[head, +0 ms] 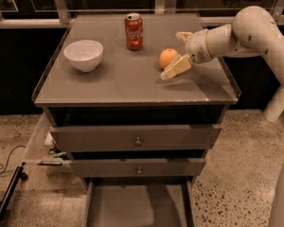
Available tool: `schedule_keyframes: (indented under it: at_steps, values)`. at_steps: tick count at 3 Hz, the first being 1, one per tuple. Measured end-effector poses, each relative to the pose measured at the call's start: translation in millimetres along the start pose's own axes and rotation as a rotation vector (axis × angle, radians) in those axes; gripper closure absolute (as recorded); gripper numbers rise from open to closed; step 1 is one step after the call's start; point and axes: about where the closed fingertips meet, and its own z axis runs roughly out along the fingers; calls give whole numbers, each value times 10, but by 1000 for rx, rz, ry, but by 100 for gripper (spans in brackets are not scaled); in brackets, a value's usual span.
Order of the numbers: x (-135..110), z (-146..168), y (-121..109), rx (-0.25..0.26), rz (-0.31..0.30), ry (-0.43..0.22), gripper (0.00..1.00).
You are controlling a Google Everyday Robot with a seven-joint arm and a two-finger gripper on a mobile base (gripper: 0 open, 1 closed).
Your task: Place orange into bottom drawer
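The gripper (pixel 173 54) hangs over the right side of the cabinet top (pixel 123 82), its two fingers spread wide and gripping nothing. The orange (pixel 168 58) rests on the top between the fingertips, close against the near finger. A red soda can (pixel 134 31) stands farther back to the left. A white bowl (pixel 84 55) sits far left. The bottom drawer (pixel 137 205) is pulled open below.

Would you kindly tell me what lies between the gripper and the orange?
Nothing: in the camera view the open gripper sits close beside the orange, only bare cabinet top between them.
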Motion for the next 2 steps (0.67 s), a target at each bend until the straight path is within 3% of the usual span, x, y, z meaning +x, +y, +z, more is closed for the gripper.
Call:
schedule_keyframes:
  at_steps: [2]
  values:
    - [0, 1, 0, 0, 0, 0, 43]
